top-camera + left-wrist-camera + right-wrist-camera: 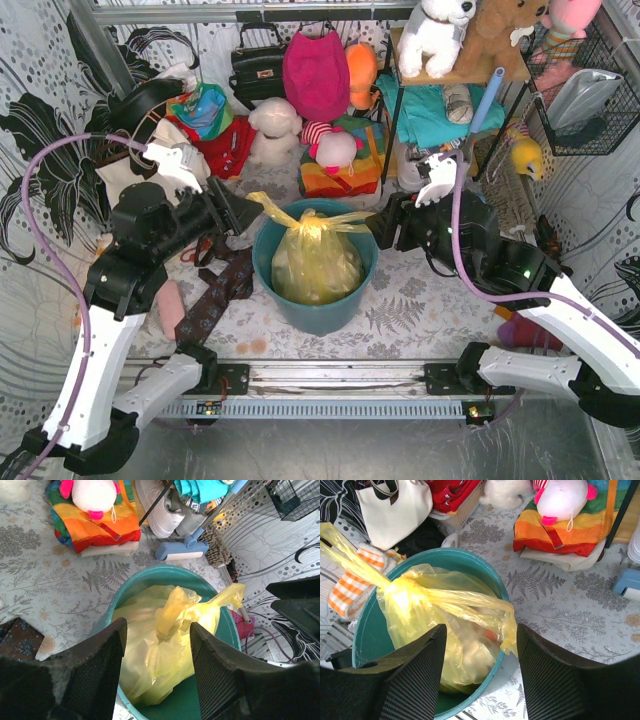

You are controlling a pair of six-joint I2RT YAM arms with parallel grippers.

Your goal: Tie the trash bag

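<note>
Trash bag (318,262) plastic is gathered into a knot (312,226) above the round teal bin (322,318). The bag sits inside that bin, near the middle of the desk (420,300). It is kept upright by the bin wall, so its neck is presented at a height both arms can reach. Two twisted tails are drawn out from the knot. The left tail (266,204) points at the left gripper (246,216) and the right tail (352,222) droops over the rim toward the right gripper (378,230).

The arms are posted on opposite sides of the bin, a placement judged to suit pulling the tails apart. In both wrist views the fingers are spread. The yellow plastic is seen beyond and between them, and nothing is clamped by either pair. The left gripper (157,627) is held just short of the near tail, and the right gripper (481,630) is held just above the drooping one.

A first knot is judged to be formed. How tight it is cannot be told, so a second pull may be needed.
</note>
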